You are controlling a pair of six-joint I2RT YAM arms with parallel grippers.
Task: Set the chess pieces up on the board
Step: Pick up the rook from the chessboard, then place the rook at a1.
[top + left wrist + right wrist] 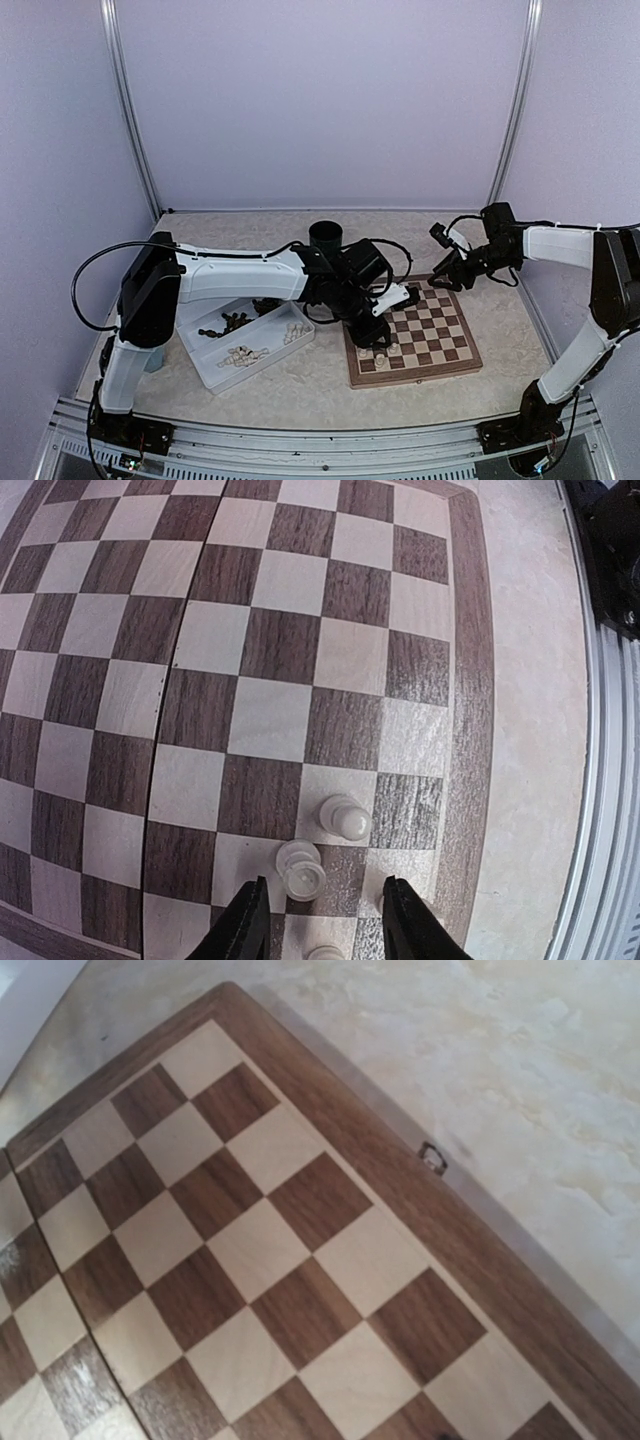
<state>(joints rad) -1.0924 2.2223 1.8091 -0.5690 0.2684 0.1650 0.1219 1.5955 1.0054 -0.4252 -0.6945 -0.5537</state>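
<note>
Left tool (325, 890), its fingers (247, 925) partly open, straddles cream chess pieces (345, 817) standing at the near corner of the board (280, 640), likely to seat one squarely. Right tool (445, 268) hovers by the far corner; it is half open.

Wide open across nearly all squares of the board (280, 640), reachable from above with nothing standing there. Crowded only at the near left corner, where four cream pieces (345, 817) stand close together, just ahead of and between the parted fingers of the left gripper (320, 920), with narrow gaps around them. Partly blocked over the far edge by the right gripper (447, 278), and over the left side by the left arm (240, 275) reaching across above the white tray (205, 358).
</note>
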